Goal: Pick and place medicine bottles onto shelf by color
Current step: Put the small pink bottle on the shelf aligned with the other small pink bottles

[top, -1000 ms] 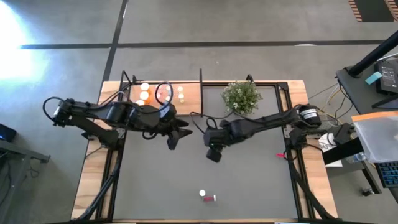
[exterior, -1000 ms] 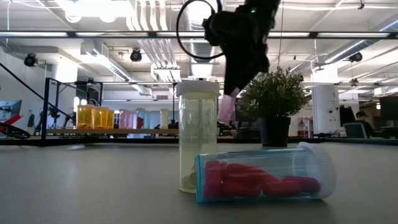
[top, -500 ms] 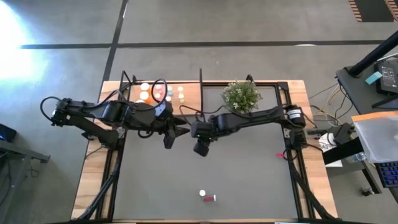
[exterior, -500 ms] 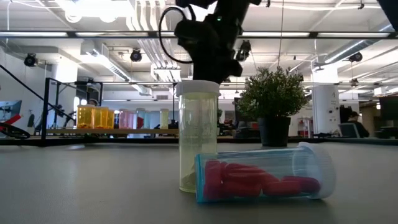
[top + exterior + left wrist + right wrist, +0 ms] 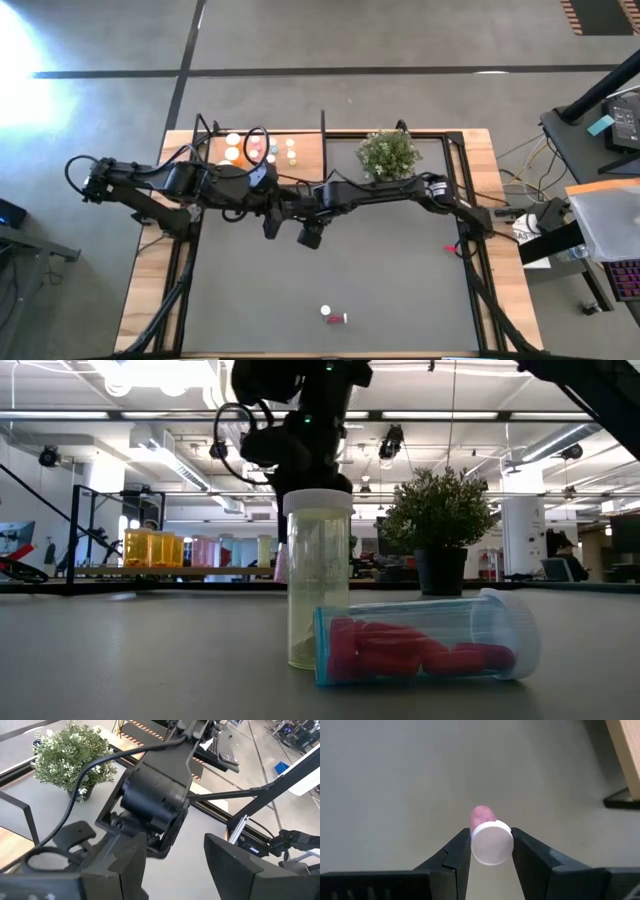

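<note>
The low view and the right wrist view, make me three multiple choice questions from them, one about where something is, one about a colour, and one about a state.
1. Where is the lying bottle of red pills relative to the upright yellowish bottle in the low view?
A. Far behind it on the shelf
B. Just in front of it, nearer the camera
C. Stacked on top of it

2. What colour is the bottle in the right gripper?
A. Pink with a white cap
B. Orange with a white cap
C. Pale blue with a dark cap

3. What is the right gripper's state?
A. Open and empty
B. Shut with nothing between the fingers
C. Shut on a bottle

Answers: 1 B, the lying bottle overlaps the upright one's base. 2 A, a pink body shows behind the white cap. 3 C, both fingers press against the cap's sides.
</note>
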